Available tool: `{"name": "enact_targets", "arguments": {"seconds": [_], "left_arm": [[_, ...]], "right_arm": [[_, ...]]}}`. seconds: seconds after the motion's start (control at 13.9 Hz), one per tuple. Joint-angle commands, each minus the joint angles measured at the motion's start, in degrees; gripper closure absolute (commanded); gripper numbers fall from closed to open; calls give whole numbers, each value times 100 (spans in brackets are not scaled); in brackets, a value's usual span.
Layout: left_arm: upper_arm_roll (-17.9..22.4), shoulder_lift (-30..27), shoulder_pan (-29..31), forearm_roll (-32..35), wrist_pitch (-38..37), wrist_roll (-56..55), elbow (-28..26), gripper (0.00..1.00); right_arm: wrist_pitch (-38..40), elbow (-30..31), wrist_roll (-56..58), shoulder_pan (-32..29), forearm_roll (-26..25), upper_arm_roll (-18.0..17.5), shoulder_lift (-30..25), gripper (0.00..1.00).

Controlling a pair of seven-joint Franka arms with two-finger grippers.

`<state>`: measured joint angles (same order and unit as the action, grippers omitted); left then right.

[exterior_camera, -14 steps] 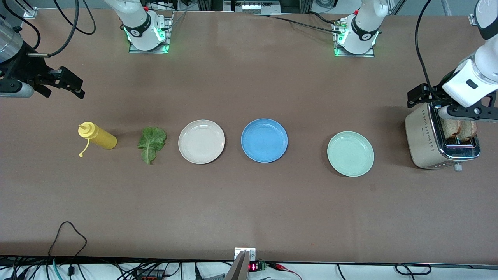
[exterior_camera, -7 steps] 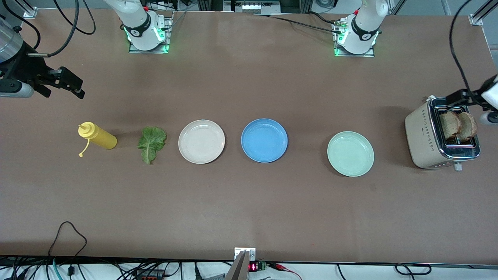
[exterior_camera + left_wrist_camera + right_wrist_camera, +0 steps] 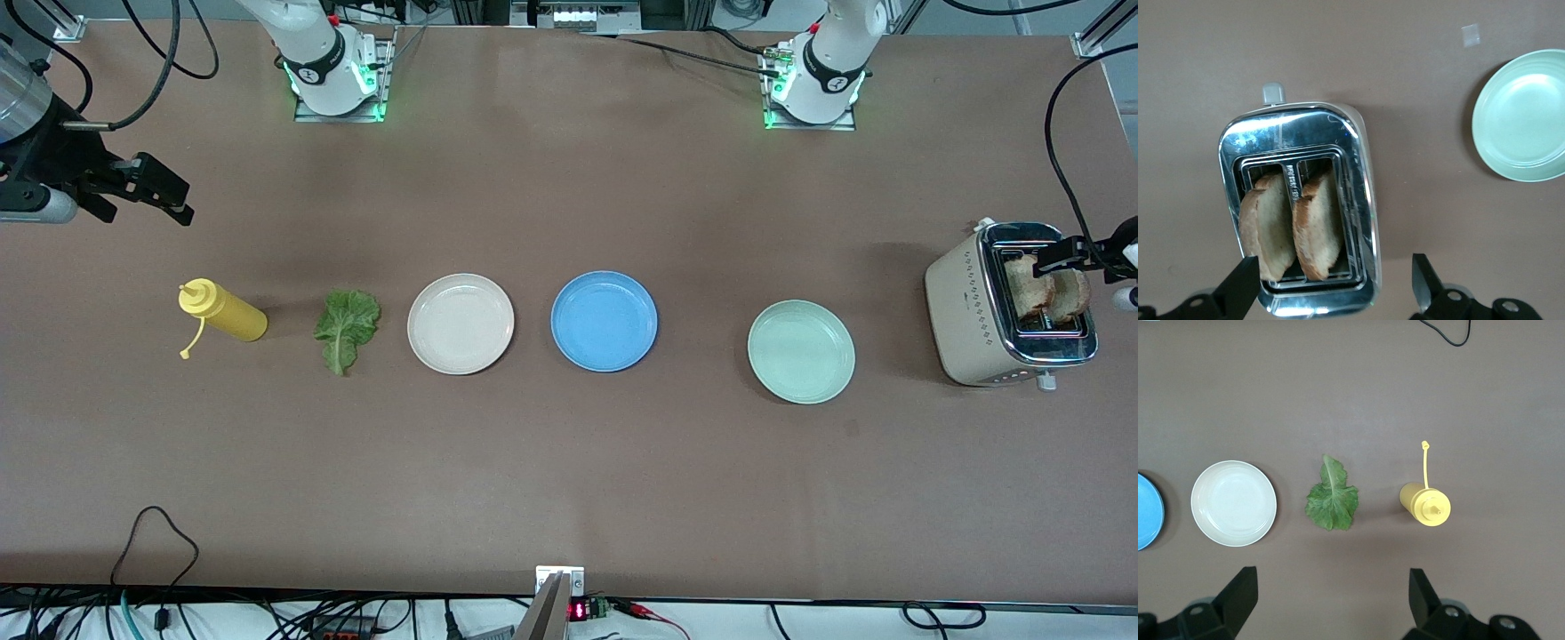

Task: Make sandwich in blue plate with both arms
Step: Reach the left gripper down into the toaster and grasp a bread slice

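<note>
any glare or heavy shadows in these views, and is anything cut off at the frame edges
Left wrist view: the toaster has a chrome top that mirrors bright patches, and the mint plate is clipped by the frame edge. Front view: even light, soft shadows beside the mustard bottle; the left gripper sits almost out of frame. Right wrist view: flat light, the blue plate mostly cropped.

A toaster (image 3: 1298, 213) with a mirror-bright chrome top holds rough-crusted toast slices (image 3: 1291, 227) on a matt brown worktop (image 3: 569, 462), near a glossy mint-green plate (image 3: 800, 351).
</note>
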<state>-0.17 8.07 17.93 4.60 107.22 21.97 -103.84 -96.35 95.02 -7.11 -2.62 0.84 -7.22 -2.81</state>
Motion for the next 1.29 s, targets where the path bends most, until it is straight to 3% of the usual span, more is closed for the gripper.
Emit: {"name": "enact_targets", "arguments": {"seconds": [0.0, 0.29, 0.65, 0.86, 1.08, 1.22], "left_arm": [[-62, 10, 228, -178, 378, 325, -311, 1], [-62, 1, 369, -205, 1168, 641, -829, 3], [-62, 80, 466, -258, 1407, 641, -1111, 23], [-62, 168, 545, -258, 1425, 650, -1147, 31], [-62, 177, 545, -249, 1407, 685, -1138, 61], [-62, 177, 545, -258, 1390, 791, -1094, 73]], "right_arm": [[-69, 139, -1, -63, 65, -34, -150, 0], [-77, 148, -1, -63, 65, -34, -150, 0], [-77, 148, -1, -63, 57, -34, -150, 0], [-77, 148, -1, -63, 57, -34, -150, 0], [-69, 148, -1, -63, 57, -34, -150, 0], [-69, 148, -1, -63, 65, -34, -150, 0]]}}
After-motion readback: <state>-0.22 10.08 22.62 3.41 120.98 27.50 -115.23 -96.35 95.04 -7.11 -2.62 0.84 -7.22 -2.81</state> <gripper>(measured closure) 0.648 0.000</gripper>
